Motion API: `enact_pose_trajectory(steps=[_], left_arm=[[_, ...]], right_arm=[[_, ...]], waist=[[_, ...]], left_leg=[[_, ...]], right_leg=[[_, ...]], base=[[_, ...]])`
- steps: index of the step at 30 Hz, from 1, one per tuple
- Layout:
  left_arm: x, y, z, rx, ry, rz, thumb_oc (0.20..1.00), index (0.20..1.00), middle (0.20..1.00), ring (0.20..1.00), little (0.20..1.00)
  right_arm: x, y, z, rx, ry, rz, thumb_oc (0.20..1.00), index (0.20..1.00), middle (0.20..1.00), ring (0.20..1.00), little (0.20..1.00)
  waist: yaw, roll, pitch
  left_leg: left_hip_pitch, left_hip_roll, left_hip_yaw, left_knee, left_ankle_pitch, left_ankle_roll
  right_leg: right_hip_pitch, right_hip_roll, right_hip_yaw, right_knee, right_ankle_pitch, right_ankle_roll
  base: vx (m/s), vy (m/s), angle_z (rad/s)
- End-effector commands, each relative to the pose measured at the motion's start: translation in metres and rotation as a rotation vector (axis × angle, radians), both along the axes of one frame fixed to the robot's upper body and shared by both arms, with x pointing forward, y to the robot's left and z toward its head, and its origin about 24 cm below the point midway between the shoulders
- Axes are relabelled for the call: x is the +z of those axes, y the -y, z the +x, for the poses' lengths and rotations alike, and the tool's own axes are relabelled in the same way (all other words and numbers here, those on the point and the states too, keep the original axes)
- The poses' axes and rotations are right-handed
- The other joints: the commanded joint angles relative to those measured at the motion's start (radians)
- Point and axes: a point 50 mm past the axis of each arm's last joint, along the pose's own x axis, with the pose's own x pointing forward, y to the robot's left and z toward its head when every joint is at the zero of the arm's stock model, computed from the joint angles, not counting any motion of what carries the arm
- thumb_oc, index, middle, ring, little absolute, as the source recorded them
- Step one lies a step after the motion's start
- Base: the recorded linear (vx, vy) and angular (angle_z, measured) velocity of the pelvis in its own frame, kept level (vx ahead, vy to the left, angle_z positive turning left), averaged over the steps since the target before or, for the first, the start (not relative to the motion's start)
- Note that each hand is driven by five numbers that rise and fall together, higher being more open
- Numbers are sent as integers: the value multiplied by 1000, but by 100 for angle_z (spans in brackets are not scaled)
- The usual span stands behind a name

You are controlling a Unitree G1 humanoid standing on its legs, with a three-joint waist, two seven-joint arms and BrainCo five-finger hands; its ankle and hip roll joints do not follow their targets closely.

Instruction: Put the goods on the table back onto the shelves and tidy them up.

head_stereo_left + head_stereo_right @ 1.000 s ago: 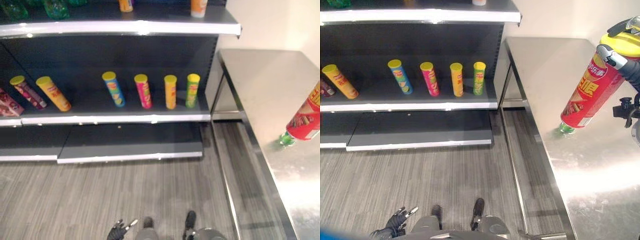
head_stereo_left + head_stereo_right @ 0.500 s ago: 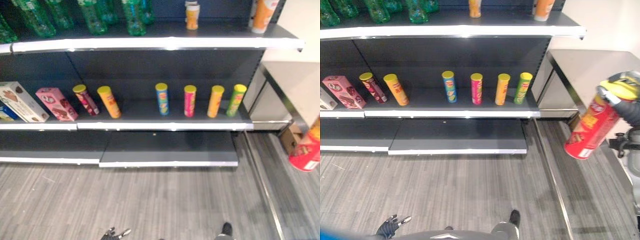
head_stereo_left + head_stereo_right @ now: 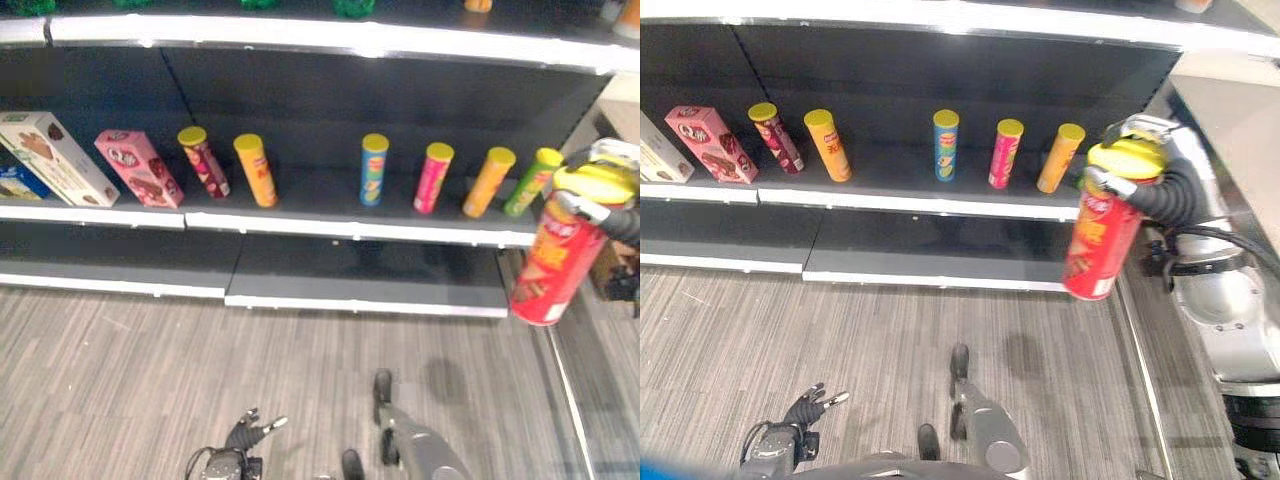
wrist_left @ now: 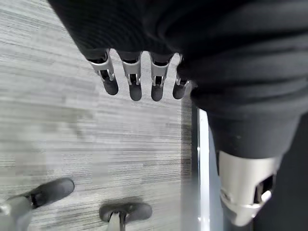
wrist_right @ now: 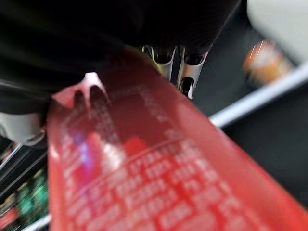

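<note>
The red can with the yellow lid hung in the air at about three o'clock, in front of the shelf, held near its top by the right robot hand with fingers curled round it. On that shelf stood a row of other cans and a pink box at ten o'clock. The left robot hand hung low over the floor at seven o'clock, fingers loose and holding nothing.

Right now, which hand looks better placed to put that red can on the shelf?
The right hand: it already grips the red can beside the shelf. The left hand hangs low over the floor, holding nothing.
</note>
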Motion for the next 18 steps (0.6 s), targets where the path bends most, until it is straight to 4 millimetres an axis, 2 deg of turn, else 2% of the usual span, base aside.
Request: enact_pose_trajectory(steps=[1, 4, 6, 7, 8, 9, 10, 11, 13, 14, 15, 16, 17, 18], left_arm=[[7, -10, 5, -73, 31, 53, 1000, 1000, 1000, 1000, 1000], [9, -1, 13, -104, 60, 35, 1000, 1000, 1000, 1000, 1000], [13, 5, 17, -121, 95, 15, 1000, 1000, 1000, 1000, 1000], [16, 6, 21, -108, 125, 1, 1000, 1000, 1000, 1000, 1000], [22, 4, 24, -69, 171, -19, 1000, 1000, 1000, 1000, 1000], [23, 4, 25, -68, 172, -18, 1000, 1000, 1000, 1000, 1000], [22, 2, 23, -61, 164, -9, 1000, 1000, 1000, 1000, 1000], [22, 1, 23, -54, 162, -11, 1000, 1000, 1000, 1000, 1000], [20, -1, 19, -16, 152, -19, 1000, 1000, 1000, 1000, 1000], [19, -3, 16, -4, 146, -17, 1000, 1000, 1000, 1000, 1000], [16, -8, 10, 22, 128, 0, 1000, 1000, 1000, 1000, 1000], [17, -9, 10, 25, 128, 1, 1000, 1000, 1000, 1000, 1000], [14, -13, 3, 59, 107, 8, 1000, 1000, 1000, 1000, 1000], [12, -16, -2, 78, 95, 16, 1000, 1000, 1000, 1000, 1000]], right_arm=[[29, 3, -6, 4, 111, -69, 200, 200, 200, 200, 200], [20, -2, -7, 14, 66, -125, 200, 200, 200, 200, 200], [18, -6, -8, 14, 57, -187, 200, 200, 200, 200, 200], [17, -8, -8, 14, 59, -206, 200, 200, 200, 200, 200], [18, -15, -7, 19, 77, -256, 200, 200, 200, 200, 200], [18, -15, -7, 19, 78, -255, 200, 200, 200, 200, 200], [18, -16, -6, 11, 85, -262, 200, 200, 200, 200, 200], [17, -17, -5, 11, 86, -274, 200, 200, 200, 200, 200], [14, -21, -2, 14, 74, -299, 200, 200, 200, 200, 200], [13, -24, 0, 27, 70, -308, 200, 200, 200, 200, 200], [10, -32, 5, 60, 61, -325, 200, 200, 200, 200, 200], [10, -32, 6, 62, 62, -325, 200, 200, 200, 200, 200], [7, -43, 11, 113, 51, -326, 200, 200, 200, 200, 200], [6, -47, 14, 127, 50, -335, 200, 200, 200, 200, 200]], waist=[[11, -14, -32], [2, -1, -42], [-7, 13, -51], [-8, 15, -47], [24, 2, -1], [20, 1, -4], [33, -3, 10], [34, -9, 14], [45, -18, 21], [52, -29, 19], [66, -50, 11], [63, -56, 9], [85, -50, -3], [94, -42, -9]], left_leg=[[6, 63, -27, 3, -73, -80], [55, 79, -40, 21, -105, -95], [46, 114, -26, 156, -152, -126], [20, 132, -13, 253, -144, -149], [-170, 180, -11, 684, -5, -243], [-182, 180, -14, 692, -5, -241], [-225, 206, -13, 784, 36, -260], [-256, 236, -5, 815, 47, -255], [-269, 285, 13, 762, 10, -211], [-248, 288, 15, 675, -14, -187], [-232, 303, -11, 482, -43, -161], [-227, 296, -9, 467, -34, -159], [-190, 297, -101, 223, 20, -166], [-172, 301, -158, 131, 67, -185]], right_leg=[[169, 29, 71, -72, -14, 40], [220, 24, 35, -72, -17, 19], [270, 33, 22, -72, -54, 9], [299, 36, 21, -72, -70, -2], [358, 48, 22, -72, -109, -58], [351, 46, 18, -72, -107, -58], [370, 54, 22, -72, -125, -72], [378, 57, 20, -72, -135, -81], [403, 53, 29, -72, -145, -88], [411, 39, 40, -72, -150, -83], [411, 8, 52, -72, -155, -74], [408, 2, 52, -72, -155, -73], [412, -4, 84, -72, -168, -71], [414, -5, 99, -72, -172, -68]], base=[[346, -10, 33], [372, -52, 57], [401, -96, 75], [343, -173, 38], [165, -131, 34], [103, -148, 35], [48, -76, -6], [123, -91, -33], [177, -15, -45], [261, 102, -48], [200, 101, -70], [231, 200, -84], [180, 206, -67], [178, 205, -55]])
